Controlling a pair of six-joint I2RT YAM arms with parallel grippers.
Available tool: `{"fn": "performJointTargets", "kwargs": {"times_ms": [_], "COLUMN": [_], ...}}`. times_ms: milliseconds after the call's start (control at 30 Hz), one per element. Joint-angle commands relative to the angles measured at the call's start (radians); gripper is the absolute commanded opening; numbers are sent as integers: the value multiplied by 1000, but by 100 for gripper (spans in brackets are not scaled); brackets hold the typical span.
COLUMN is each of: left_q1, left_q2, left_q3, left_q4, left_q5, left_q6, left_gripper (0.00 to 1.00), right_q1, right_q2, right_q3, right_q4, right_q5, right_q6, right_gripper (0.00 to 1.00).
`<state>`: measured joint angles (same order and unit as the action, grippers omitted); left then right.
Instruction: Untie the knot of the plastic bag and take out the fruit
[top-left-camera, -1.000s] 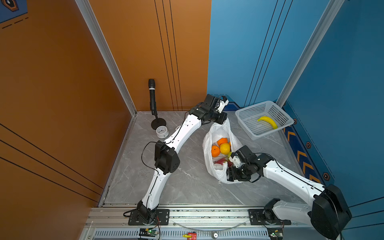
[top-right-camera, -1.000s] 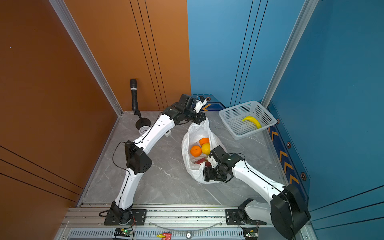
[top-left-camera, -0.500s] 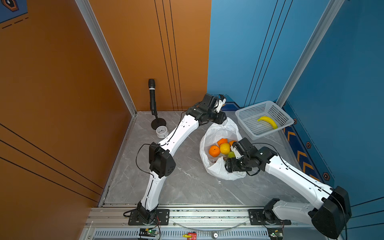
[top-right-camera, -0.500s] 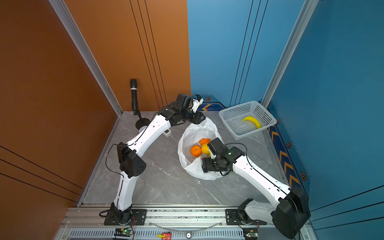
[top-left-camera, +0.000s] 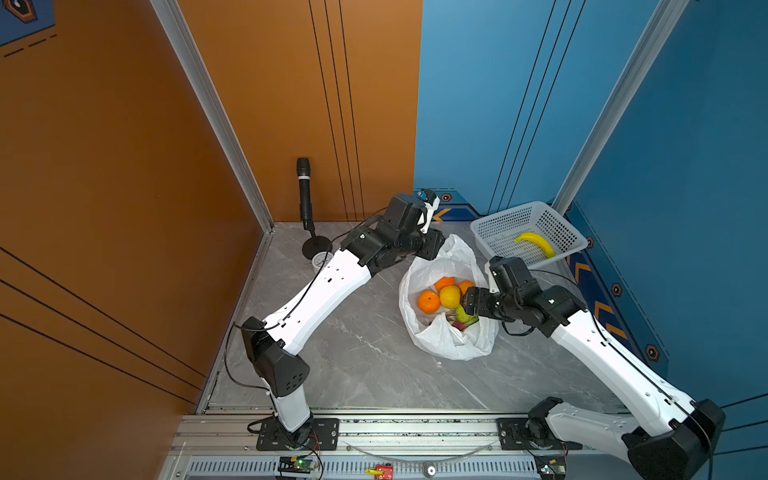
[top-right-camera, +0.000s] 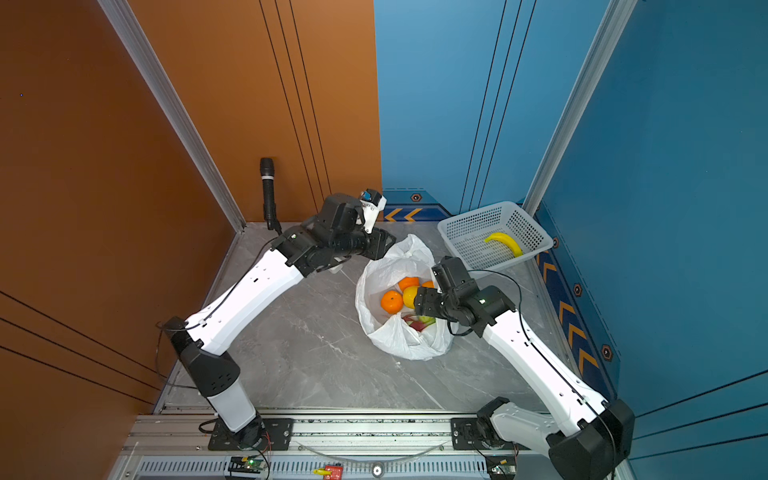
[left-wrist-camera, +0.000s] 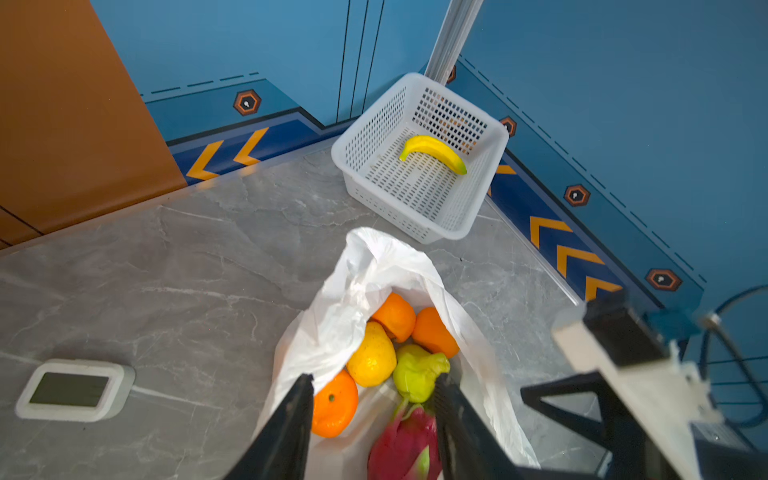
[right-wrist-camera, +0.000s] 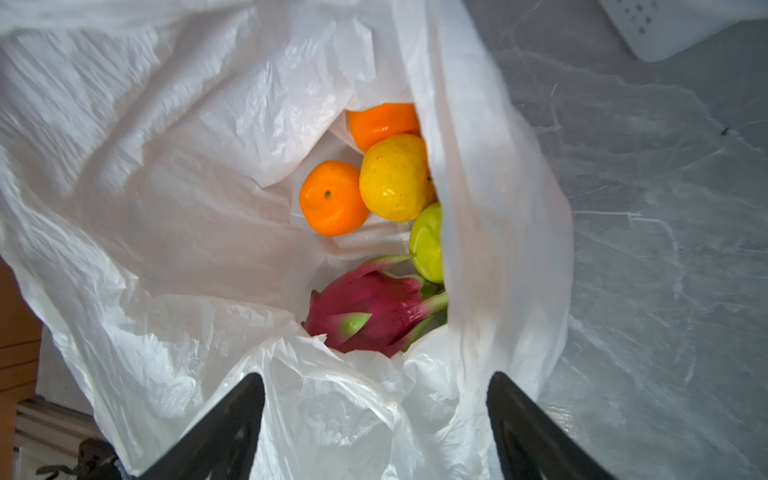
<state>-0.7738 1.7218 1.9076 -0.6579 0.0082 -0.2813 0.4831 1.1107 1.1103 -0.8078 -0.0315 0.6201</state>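
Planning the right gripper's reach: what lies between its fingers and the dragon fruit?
Right wrist view: only a crumpled fold of the plastic bag lies between the right gripper and the dragon fruit.

The pink-and-green dragon fruit (left-wrist-camera: 405, 442) is partly hidden by a fold of the bag; the green pear (right-wrist-camera: 428, 245) is half covered by the white plastic bag (right-wrist-camera: 498, 187).
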Motion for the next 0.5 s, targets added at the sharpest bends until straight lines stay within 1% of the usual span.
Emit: {"fn": "performJointTargets", "kwargs": {"times_ms": [0,67,200,267,400,467], "left_q1": [-65,-100,-136,-148,-155,-156], "left_q2": [-38,-36,5,44,132,180], "left_q3": [-85,-140,-198,-195,-165,-147], "left_q4": [6,19,50,62,67,70], "left_q5": [-89,-105,-100,-99,-102,-126], "left_q6": [-33,-24,-39,-38,-32,-34], "left_gripper": [48,48,47,47,48,49], "right_q1": [-66,-109,-178,-201,-215,-217], "right_q2": [-84,-132,-193,-205,-207,-209], "right_q3": [-63,-111,-170,-185,-187,-185], "right_q4": [55,91,104,98,74,72], "right_q5": [14,-12,-44,-67,-82,-93], "right_q6": [76,92,131,144,154,155], "right_gripper": [86,86,86,86,86,86]}}
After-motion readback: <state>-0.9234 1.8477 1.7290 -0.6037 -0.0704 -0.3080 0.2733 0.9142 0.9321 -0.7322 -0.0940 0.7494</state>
